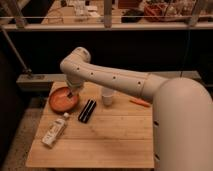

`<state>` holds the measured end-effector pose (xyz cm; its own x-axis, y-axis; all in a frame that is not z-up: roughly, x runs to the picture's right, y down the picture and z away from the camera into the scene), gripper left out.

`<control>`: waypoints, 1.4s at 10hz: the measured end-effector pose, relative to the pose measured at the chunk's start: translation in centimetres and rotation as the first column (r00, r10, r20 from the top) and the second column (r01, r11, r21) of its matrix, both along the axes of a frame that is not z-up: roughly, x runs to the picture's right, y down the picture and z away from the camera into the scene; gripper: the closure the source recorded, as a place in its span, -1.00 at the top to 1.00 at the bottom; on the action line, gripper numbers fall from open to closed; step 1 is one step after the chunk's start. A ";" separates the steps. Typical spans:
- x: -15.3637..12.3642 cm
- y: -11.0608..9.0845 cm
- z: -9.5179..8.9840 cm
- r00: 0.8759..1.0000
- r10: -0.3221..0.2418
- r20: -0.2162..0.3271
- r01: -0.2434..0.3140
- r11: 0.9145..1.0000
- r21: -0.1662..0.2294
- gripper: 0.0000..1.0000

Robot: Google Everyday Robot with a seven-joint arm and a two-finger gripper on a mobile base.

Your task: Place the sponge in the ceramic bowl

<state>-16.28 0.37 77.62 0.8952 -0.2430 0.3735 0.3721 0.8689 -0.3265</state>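
The orange-brown ceramic bowl (pixel 59 101) sits at the far left corner of the wooden table (pixel 110 142). My white arm reaches in from the right, bends at its elbow (pixel 75 62) and comes down over the bowl. The gripper (pixel 70 93) hangs well above the bowl's right inner side. The sponge is pinched in the gripper.
A flat black remote-like object (pixel 87 110) lies just right of the bowl. A small white cup (pixel 107 96) stands behind it, an orange stick (pixel 140 102) lies farther right, and a white bottle (pixel 55 131) lies near the front left edge. A pale grey railing runs behind the table.
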 end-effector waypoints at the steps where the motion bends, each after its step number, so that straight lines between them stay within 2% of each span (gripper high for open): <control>1: -0.2 -0.1 0.2 1.000 -0.002 0.002 0.002 1.000 -0.001 -0.86; 6: -1.5 -0.5 2.6 1.000 -0.008 0.008 0.008 1.000 -0.017 -0.86; 14: -2.8 -0.3 5.3 1.000 -0.011 0.016 0.012 0.999 -0.032 -0.86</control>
